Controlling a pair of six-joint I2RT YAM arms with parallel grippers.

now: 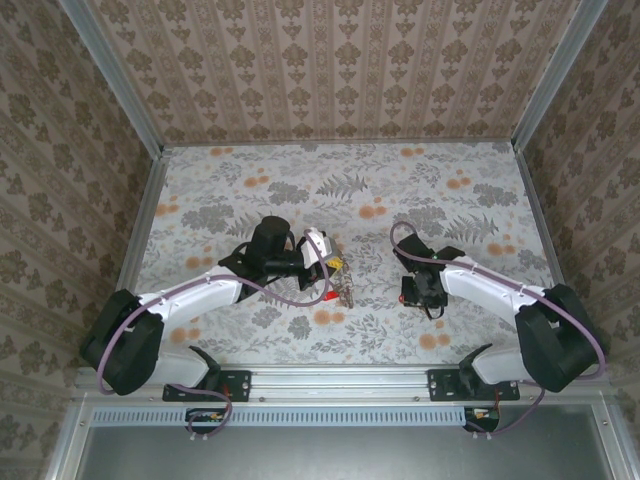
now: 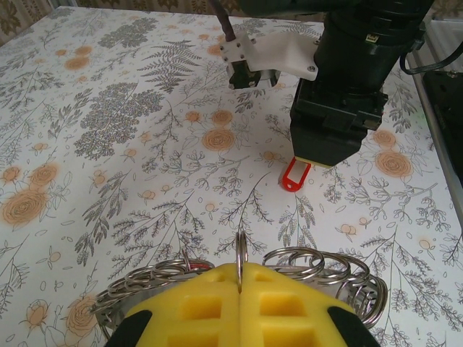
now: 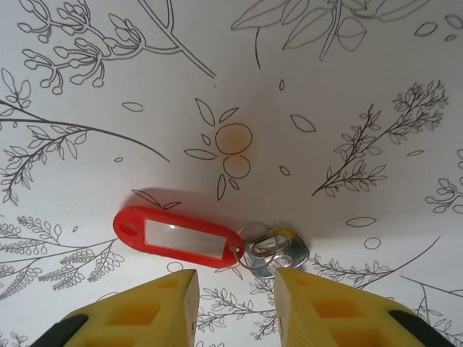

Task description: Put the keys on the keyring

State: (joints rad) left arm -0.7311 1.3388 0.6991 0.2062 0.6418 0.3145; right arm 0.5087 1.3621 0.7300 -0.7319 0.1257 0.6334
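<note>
Right wrist view: red-tagged key (image 3: 189,240) lies crosswise just beyond the partly open, empty right gripper (image 3: 235,289); left gripper (image 2: 239,289) pinches the keyring (image 2: 318,262).

The key (image 3: 181,237) lies on the table (image 1: 450,200), well apart, right of the keyring (image 1: 346,290).

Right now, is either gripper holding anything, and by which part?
The left gripper pinches the keyring by one upright ring loop between its pads. The right gripper is open above the key, holding nothing.
</note>
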